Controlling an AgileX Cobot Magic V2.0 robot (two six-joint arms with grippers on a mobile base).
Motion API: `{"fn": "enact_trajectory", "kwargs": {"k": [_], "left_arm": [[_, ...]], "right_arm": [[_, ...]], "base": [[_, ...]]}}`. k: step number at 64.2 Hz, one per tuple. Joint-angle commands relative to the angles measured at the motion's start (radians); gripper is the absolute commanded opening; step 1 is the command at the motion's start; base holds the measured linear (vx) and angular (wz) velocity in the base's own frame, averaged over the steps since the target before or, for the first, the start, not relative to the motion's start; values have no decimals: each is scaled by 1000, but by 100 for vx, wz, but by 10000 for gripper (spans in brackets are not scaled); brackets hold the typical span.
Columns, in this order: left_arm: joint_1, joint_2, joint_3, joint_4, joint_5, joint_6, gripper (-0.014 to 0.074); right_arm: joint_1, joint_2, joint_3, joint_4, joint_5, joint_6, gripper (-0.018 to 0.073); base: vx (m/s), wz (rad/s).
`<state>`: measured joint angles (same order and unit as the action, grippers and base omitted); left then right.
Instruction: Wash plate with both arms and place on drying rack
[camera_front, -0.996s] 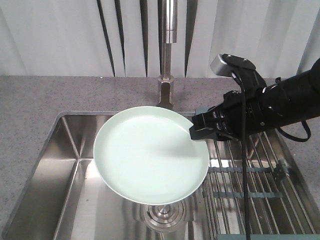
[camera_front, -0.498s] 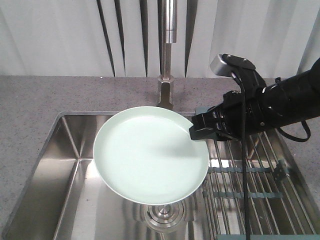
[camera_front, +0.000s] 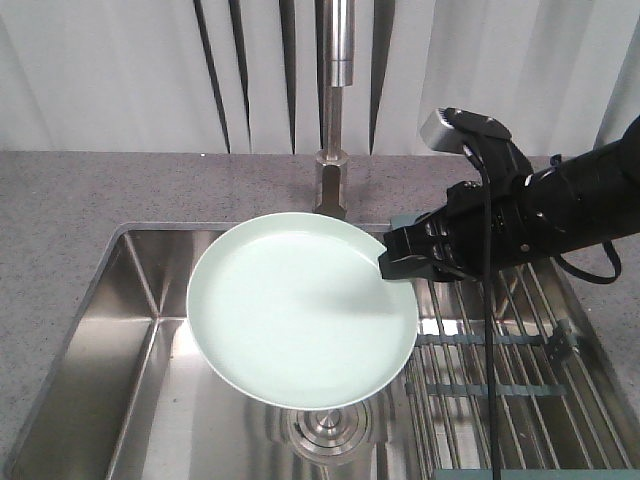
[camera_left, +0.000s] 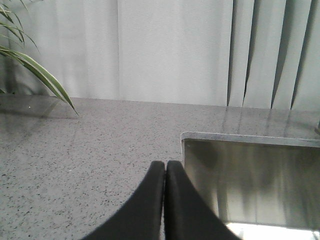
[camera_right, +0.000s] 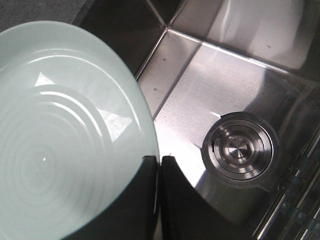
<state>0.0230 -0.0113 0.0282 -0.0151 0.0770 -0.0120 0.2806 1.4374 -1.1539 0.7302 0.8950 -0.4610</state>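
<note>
Nothing you can see has moved in the last second: the plate (camera_front: 300, 310) and the right arm (camera_front: 570, 205) sit where they were. At far left, your left gripper (camera_left: 165, 172) shows only in its own wrist view, fingers pressed together on nothing, over the speckled countertop (camera_left: 90, 145) just left of the sink basin (camera_left: 250, 175). A plant leaf (camera_left: 42, 77) cuts in at upper left there. In the front view the plate hangs mid-frame above the basin, hiding at most the top edge of the drain (camera_front: 325, 435). The right gripper (camera_front: 392, 265) is clamped on its right rim. At lower right, the drying rack (camera_front: 520, 380) is partly masked by the arm and cut off by the frame edge.
</note>
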Motion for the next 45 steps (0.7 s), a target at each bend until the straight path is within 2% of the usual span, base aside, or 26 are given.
{"fn": "enact_trajectory", "kwargs": {"k": [1, 12, 24, 32, 45], "left_arm": [[1, -14, -34, -2, -88, -5, -7], [1, -14, -67, -2, -136, -7, -7], [1, 1, -244, -2, -118, -10, -7], [1, 72, -406, -2, -77, -9, -7], [1, 267, -655, -1, 79, -5, -7]], "right_arm": [[-4, -36, -23, 44, -25, -11, -7], [-4, -36, -23, 44, -25, -11, -7], [-4, -36, -23, 44, -25, -11, -7], [-4, -36, -23, 44, -25, -11, -7], [-4, -36, -23, 44, -22, -11, -7]], "base": [[0, 0], [0, 0], [0, 0], [0, 0], [0, 0]]}}
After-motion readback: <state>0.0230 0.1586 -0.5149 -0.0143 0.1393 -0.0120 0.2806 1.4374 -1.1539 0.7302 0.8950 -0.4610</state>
